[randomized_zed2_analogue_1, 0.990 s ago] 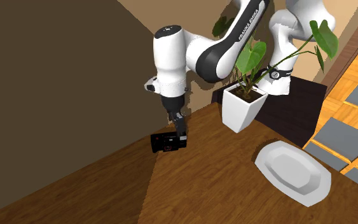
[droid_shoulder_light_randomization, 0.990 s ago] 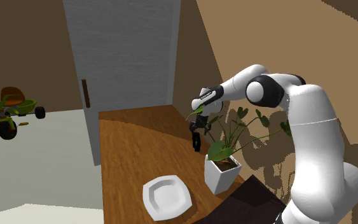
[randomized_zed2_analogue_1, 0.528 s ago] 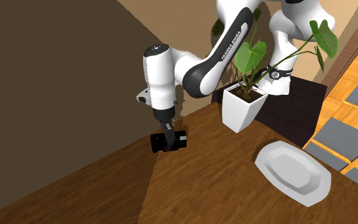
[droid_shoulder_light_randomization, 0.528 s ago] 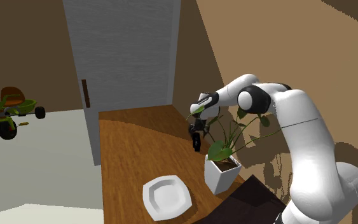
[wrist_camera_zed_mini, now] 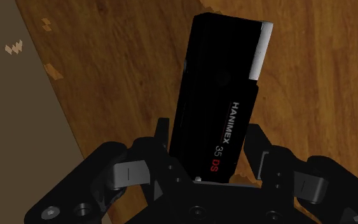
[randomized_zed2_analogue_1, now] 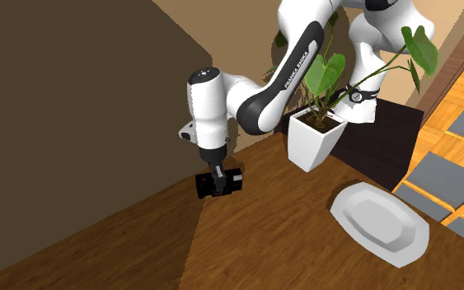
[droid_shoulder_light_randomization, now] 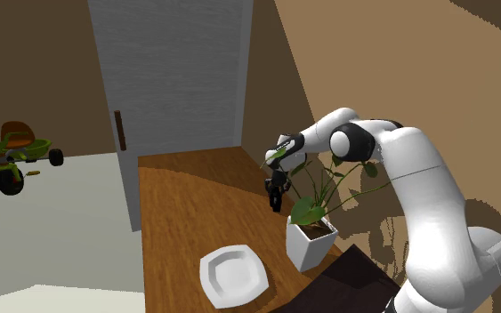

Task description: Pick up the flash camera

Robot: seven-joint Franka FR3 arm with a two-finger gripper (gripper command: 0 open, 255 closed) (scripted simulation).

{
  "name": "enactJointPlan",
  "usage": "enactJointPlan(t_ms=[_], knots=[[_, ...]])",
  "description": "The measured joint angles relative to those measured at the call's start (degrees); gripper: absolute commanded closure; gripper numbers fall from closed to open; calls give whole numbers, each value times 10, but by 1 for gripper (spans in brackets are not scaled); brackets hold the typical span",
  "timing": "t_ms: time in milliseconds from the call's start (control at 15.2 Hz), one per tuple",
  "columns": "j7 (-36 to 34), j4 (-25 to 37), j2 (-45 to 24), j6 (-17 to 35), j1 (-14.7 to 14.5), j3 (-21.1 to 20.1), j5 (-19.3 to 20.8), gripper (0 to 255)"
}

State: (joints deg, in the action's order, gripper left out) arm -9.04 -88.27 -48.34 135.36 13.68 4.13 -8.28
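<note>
The flash camera [wrist_camera_zed_mini: 225, 95] is a black box with a white flash strip at one end, lying on the wooden table [droid_shoulder_light_randomization: 186, 222]. In the wrist view my gripper [wrist_camera_zed_mini: 208, 143] is open around the camera's near end, a black finger beside each long side. The second exterior view has the gripper [randomized_zed2_analogue_1: 220, 176] pointing straight down onto the camera [randomized_zed2_analogue_1: 205, 188], which rests on the table close to the brown wall. From the shoulder view, the gripper [droid_shoulder_light_randomization: 275, 185] sits over the camera [droid_shoulder_light_randomization: 276, 201] at the table's far side, just beside the plant's leaves.
A potted plant in a white pot [droid_shoulder_light_randomization: 310, 243] [randomized_zed2_analogue_1: 314, 140] stands close beside the arm. A white plate [droid_shoulder_light_randomization: 233, 276] [randomized_zed2_analogue_1: 380, 222] lies nearer the stand. A grey door [droid_shoulder_light_randomization: 168, 80] and a green tricycle [droid_shoulder_light_randomization: 17, 156] are beyond the table.
The hand has come down over the camera and the fingers are still apart, one on each side of it. The camera lies where it did.
</note>
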Motion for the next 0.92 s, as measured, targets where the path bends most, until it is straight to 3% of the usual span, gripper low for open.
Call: enactJointPlan(t_ms=[924], knots=[[-4,-9,33,-25,-3,3,3,255]])
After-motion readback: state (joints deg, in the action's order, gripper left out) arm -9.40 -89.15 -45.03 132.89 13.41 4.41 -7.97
